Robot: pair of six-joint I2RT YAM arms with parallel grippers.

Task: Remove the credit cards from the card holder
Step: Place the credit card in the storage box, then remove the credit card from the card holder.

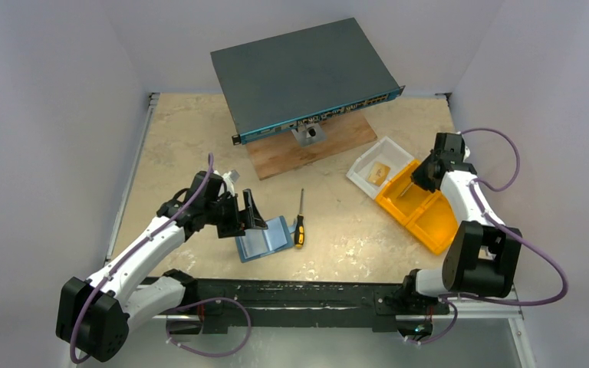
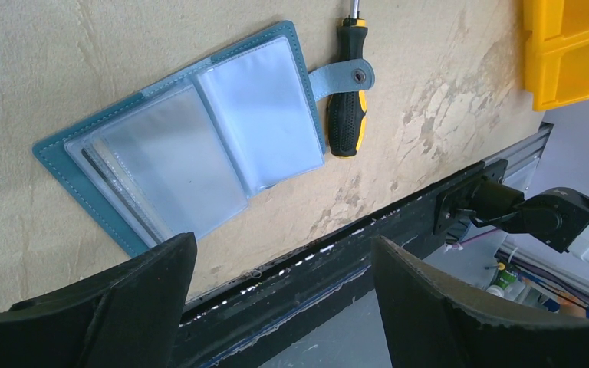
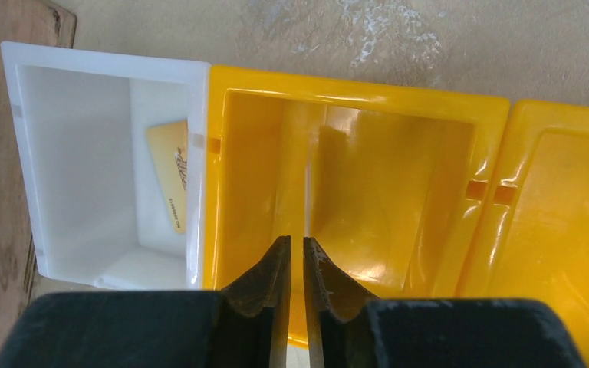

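The teal-blue card holder (image 1: 264, 238) lies open on the table, its clear sleeves (image 2: 199, 130) facing up; I cannot tell whether cards sit in them. My left gripper (image 1: 244, 212) is open and empty, hovering just left of the holder; in its wrist view the gripper (image 2: 284, 245) frames the table's front edge. One gold card (image 3: 170, 172) lies in the white bin (image 1: 368, 157). My right gripper (image 3: 297, 239) is over the yellow bin (image 3: 353, 84), jaws almost together. A thin pale line runs on from the slit; I cannot tell if it is a card.
A black-and-yellow screwdriver (image 1: 300, 226) lies right of the holder, under its strap (image 2: 345, 77). A large dark network switch (image 1: 299, 73) rests on a wooden board (image 1: 307, 149) at the back. A second yellow bin (image 1: 433, 222) adjoins the first.
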